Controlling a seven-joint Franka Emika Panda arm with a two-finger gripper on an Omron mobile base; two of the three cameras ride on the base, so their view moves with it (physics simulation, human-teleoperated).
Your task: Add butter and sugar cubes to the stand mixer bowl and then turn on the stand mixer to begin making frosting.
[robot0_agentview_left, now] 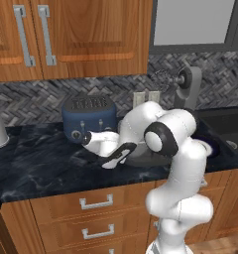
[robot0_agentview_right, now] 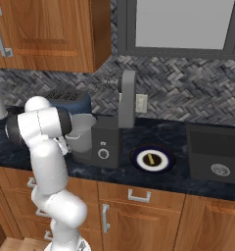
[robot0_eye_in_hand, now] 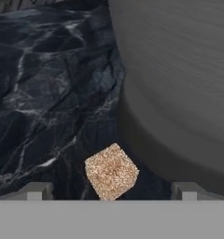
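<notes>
Hand view: gripper (robot0_eye_in_hand: 111,192) jaws spread wide, tips at the bottom edge left and right, nothing clamped. One sugar cube (robot0_eye_in_hand: 111,172) sits on the dark marble counter (robot0_eye_in_hand: 44,93) between the tips, tilted on a corner in this view; can't tell if either tip touches it. Right beside it rises the curved grey wall of the stand mixer bowl (robot0_eye_in_hand: 179,79), filling the right side. Left base view: arm reaches low over the counter in front of the navy toaster (robot0_agentview_left: 89,119), hand angled down at the counter just left of the stand mixer (robot0_agentview_left: 188,87), whose head is tilted up with the whisk (robot0_agentview_left: 163,79) exposed. Right base view: bowl (robot0_agentview_right: 82,132) seated on the mixer base, partly hidden by the arm; silver-rimmed knob (robot0_agentview_right: 103,154) on the base front. Butter (robot0_agentview_right: 150,159), a small yellowish stick, lies on a dark-rimmed plate (robot0_agentview_right: 139,164) on the counter just right of the mixer, well apart from the gripper.
</notes>
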